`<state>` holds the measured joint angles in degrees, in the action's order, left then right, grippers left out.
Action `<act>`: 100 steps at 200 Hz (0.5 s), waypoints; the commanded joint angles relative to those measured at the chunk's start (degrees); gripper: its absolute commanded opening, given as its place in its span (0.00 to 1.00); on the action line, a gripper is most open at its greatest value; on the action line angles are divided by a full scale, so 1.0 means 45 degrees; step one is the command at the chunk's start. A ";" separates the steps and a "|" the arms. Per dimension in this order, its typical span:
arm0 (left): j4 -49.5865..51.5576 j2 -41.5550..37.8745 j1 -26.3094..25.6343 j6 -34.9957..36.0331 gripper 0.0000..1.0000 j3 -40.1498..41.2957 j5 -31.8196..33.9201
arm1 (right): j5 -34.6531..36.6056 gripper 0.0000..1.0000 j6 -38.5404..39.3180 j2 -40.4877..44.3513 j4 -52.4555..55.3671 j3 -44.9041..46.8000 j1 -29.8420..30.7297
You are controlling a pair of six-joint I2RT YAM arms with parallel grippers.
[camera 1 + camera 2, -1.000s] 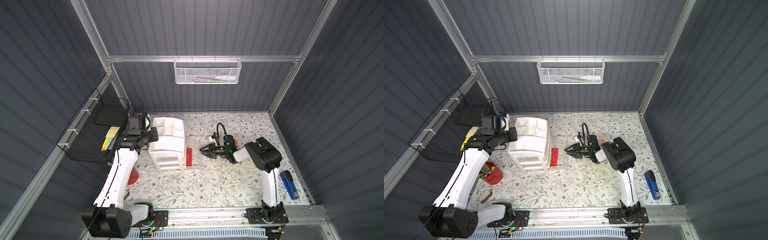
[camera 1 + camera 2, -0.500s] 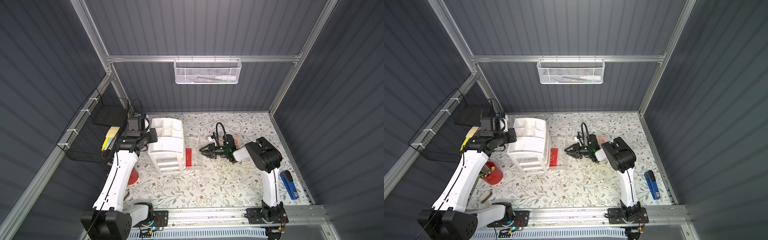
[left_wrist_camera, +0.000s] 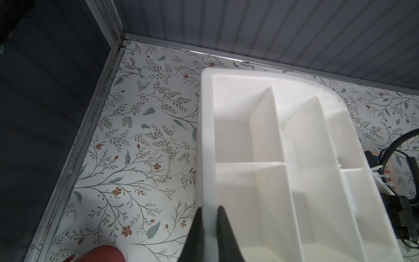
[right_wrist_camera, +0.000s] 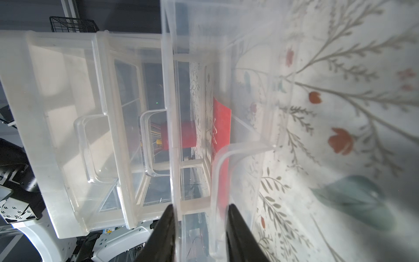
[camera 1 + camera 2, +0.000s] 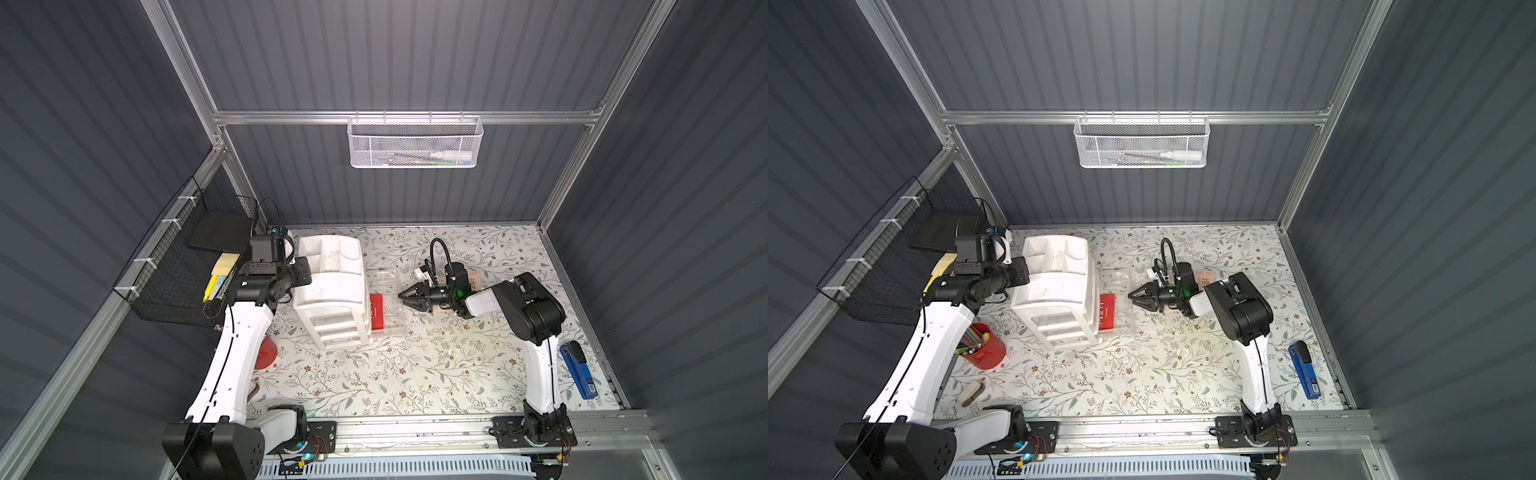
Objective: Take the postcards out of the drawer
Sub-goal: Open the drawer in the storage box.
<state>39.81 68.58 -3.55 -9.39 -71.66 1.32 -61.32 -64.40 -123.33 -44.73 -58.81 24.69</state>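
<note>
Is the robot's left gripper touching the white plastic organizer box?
Touching. The left wrist view shows the left gripper shut on the rim of the white plastic organizer box, one black finger on each side.

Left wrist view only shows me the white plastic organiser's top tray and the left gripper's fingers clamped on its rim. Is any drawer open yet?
Observer: Yes. The lowest clear plastic drawer is pulled out from the white plastic organiser.
Operator: Anything in it?
Observer: One red rectangular postcard with white print lies flat inside it.
Operator: Where's the right gripper?
Observer: The right gripper is at the drawer's front, with its fingers on either side of the handle. It is gripping the handle.
</note>
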 commanded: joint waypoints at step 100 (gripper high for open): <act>0.0988 0.0075 0.0037 0.1267 0.00 0.0143 -0.0611 | -0.0712 0.31 0.0986 -0.0585 0.1539 -0.1173 -0.0741</act>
<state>39.59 68.60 -3.53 -8.60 -71.59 -1.13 -65.91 -61.30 -125.91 -38.50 -63.20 23.33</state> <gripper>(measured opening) 0.112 0.339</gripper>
